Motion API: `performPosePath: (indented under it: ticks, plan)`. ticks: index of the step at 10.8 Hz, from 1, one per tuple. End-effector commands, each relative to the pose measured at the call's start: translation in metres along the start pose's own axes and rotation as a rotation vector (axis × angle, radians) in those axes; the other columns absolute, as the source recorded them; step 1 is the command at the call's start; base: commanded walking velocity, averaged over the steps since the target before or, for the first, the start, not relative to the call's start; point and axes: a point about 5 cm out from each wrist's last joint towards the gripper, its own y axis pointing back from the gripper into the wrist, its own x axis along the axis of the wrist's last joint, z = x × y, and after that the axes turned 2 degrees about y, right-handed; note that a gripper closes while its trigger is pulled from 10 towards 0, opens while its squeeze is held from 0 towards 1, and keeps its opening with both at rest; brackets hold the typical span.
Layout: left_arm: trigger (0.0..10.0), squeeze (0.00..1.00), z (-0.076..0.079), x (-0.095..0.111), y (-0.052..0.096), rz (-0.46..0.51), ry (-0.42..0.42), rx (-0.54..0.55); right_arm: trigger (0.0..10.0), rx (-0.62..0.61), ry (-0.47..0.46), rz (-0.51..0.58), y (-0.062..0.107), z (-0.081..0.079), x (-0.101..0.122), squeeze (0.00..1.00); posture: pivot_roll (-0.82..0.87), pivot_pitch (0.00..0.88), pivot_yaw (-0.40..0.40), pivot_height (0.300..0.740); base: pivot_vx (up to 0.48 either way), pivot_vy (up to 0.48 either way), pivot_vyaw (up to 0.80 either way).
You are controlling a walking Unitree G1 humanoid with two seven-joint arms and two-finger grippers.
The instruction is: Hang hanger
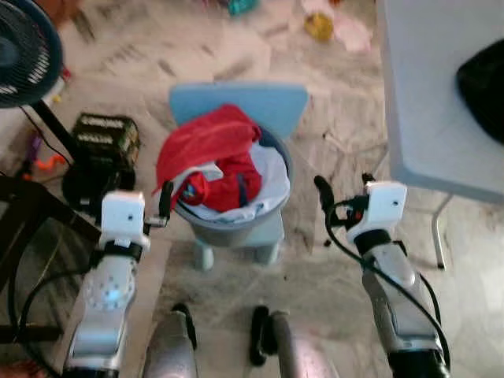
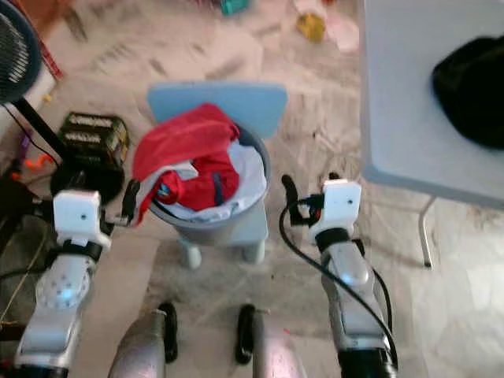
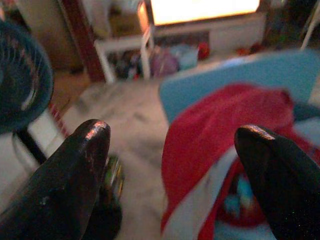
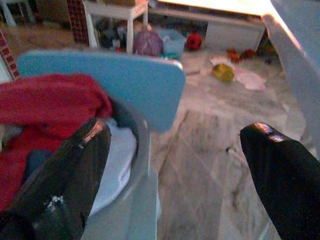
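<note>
A grey basin (image 1: 236, 221) heaped with clothes stands on the seat of a small light-blue chair (image 1: 268, 103) straight ahead. A red garment (image 1: 205, 142) hangs over the basin's left rim, above a white cloth (image 1: 272, 178). My left gripper (image 1: 157, 206) is open just left of the basin, beside the red garment's hanging edge (image 3: 200, 150). My right gripper (image 1: 344, 187) is open a little to the right of the basin, over bare floor. No hanger can be made out in these views.
A white table (image 1: 433, 87) with a black item (image 1: 484, 79) on it juts in at the right. A fan (image 1: 24, 47) and a black box (image 1: 106, 138) stand at the left, with a dark frame (image 1: 24, 213) nearer. Toys (image 1: 319, 26) litter the marble floor beyond.
</note>
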Motion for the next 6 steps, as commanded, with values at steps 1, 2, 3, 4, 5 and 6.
performPosePath:
  ticks: [1, 2, 3, 4, 5, 6]
  plan:
    - [10.0, 0.00, 0.0014, 0.0003, -0.0007, 0.002, 0.012, -0.025, 10.0, -0.045, 0.007, -0.009, 0.0022, 0.0112, -0.0041, 0.00, 0.05, 0.124, -0.079, 0.740, 0.266, 0.000, 0.00]
    - [10.0, 0.00, 0.0034, 0.0013, -0.0016, 0.006, 0.015, -0.034, 10.0, -0.044, 0.012, -0.012, 0.0028, 0.0118, -0.0050, 0.00, 0.05, 0.123, -0.078, 0.740, 0.319, 0.000, 0.00]
    - [10.0, 0.00, 0.0050, 0.0020, -0.0020, 0.009, 0.016, -0.040, 10.0, -0.043, 0.014, -0.012, 0.0029, 0.0116, -0.0051, 0.00, 0.05, 0.125, -0.077, 0.740, 0.334, 0.000, 0.00]
    - [10.0, 0.00, 0.0061, 0.0031, -0.0036, 0.014, 0.020, -0.044, 10.0, -0.041, 0.021, 0.000, 0.0010, 0.0102, -0.0035, 0.00, 0.04, 0.132, -0.064, 0.740, 0.379, 0.000, 0.00]
    - [10.0, 0.00, 0.0071, 0.0036, -0.0057, 0.015, 0.023, -0.045, 10.0, -0.041, 0.032, 0.015, -0.0018, 0.0088, -0.0018, 0.00, 0.03, 0.133, -0.059, 0.740, 0.405, 0.000, 0.00]
    - [10.0, 0.00, 0.0113, 0.0057, -0.0100, 0.025, 0.026, -0.063, 10.0, -0.045, 0.036, 0.027, -0.0053, 0.0093, -0.0001, 0.00, 0.03, 0.131, -0.061, 0.740, 0.424, 0.000, 0.00]
